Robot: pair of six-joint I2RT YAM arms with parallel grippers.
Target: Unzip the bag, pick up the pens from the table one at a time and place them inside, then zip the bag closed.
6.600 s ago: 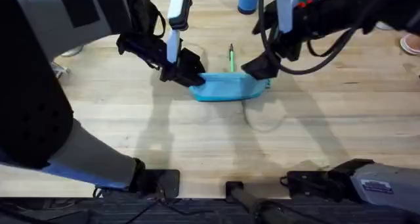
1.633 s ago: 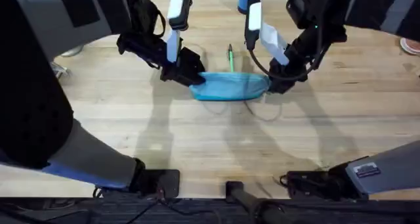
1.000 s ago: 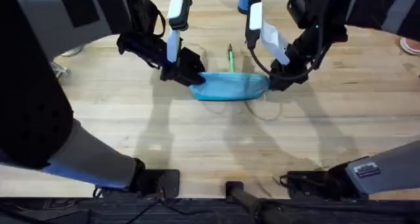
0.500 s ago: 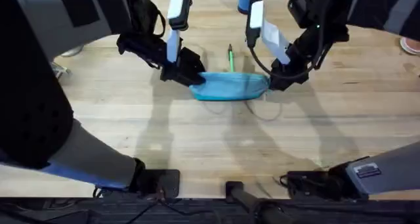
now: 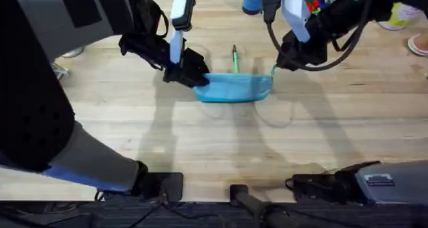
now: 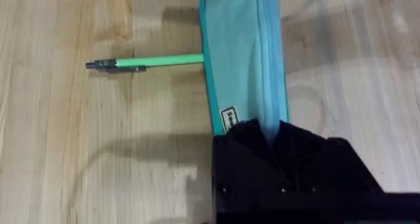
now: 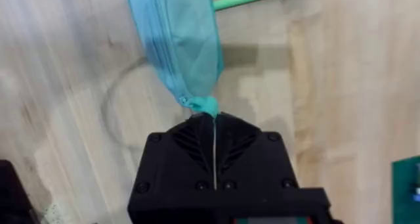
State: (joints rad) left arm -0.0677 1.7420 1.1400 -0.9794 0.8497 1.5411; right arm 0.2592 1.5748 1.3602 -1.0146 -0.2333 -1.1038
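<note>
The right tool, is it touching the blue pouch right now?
Touching. In the right wrist view the right tool is shut on the tab at the end of the blue pouch, with no gap between them.

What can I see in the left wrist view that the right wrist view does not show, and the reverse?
Left wrist alone: the green pen's dark tip, the small label on the bag, the left hand gripping one bag end. Right wrist alone: the right hand shut on the tab at the bag's other end. Both: bag, pen, wooden table.
</note>
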